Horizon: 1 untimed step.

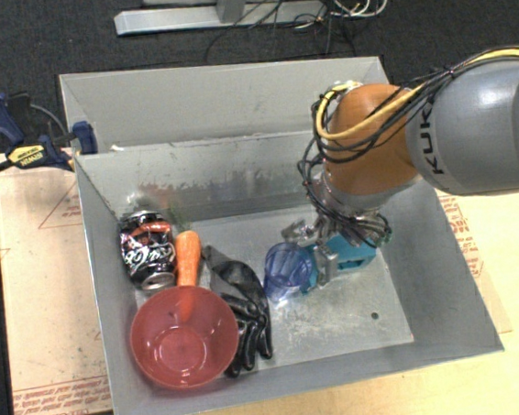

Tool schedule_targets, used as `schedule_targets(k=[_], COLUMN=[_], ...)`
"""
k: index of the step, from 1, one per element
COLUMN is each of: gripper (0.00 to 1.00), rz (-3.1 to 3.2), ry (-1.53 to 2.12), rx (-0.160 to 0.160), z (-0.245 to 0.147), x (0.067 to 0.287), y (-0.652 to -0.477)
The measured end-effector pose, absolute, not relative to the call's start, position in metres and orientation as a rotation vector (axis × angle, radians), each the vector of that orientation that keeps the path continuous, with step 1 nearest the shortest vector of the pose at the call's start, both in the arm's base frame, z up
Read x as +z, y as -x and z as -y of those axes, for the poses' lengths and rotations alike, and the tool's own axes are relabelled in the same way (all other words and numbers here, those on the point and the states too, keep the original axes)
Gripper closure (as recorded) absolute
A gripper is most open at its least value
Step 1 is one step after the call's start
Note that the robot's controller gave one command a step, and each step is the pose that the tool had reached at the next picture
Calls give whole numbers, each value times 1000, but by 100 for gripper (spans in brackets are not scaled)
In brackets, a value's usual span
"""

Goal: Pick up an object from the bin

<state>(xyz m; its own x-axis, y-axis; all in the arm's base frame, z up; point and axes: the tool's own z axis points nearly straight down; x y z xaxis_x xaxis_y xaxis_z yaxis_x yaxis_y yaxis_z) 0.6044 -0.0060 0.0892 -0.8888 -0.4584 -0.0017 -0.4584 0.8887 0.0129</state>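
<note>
The arm (487, 132) came into the bin (237, 172) from the right, its orange cover (372, 135) and a loop of cables (325, 126) hanging over the right half of the floor. The gripper (322, 252) sat low under that cover, just right of the middle, above the spot where a clear blue plastic piece (283, 271) met a teal block (355, 255). The blue piece lay at its left and the block at its right, both close up against it. The wrist hid the tip, so whether the gripper was released or clenched could not be told, nor whether it had hold of either thing. Both of them lay on the floor near the centre, somewhat toward the back wall. The bare floor in front of them and to the right carried only scuffs. To the left, a black strap-like thing (241, 310) lay crumpled beside the blue piece, the nearest obstacle on that side. Past it a red bowl (183, 341) stood mouth up in the front left corner, touching the strap. An orange carrot (187, 257) lay with its lower end under the bowl's rim, and a crushed black and red can (146, 249) lay beside the carrot against the left wall, well apart from the gripper
</note>
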Motion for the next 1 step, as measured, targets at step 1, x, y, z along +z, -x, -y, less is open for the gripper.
schedule_targets(k=[1], gripper=[100], rz=[3050], ry=[-739], rx=[-21], z=[6], x=[98], y=[-604])
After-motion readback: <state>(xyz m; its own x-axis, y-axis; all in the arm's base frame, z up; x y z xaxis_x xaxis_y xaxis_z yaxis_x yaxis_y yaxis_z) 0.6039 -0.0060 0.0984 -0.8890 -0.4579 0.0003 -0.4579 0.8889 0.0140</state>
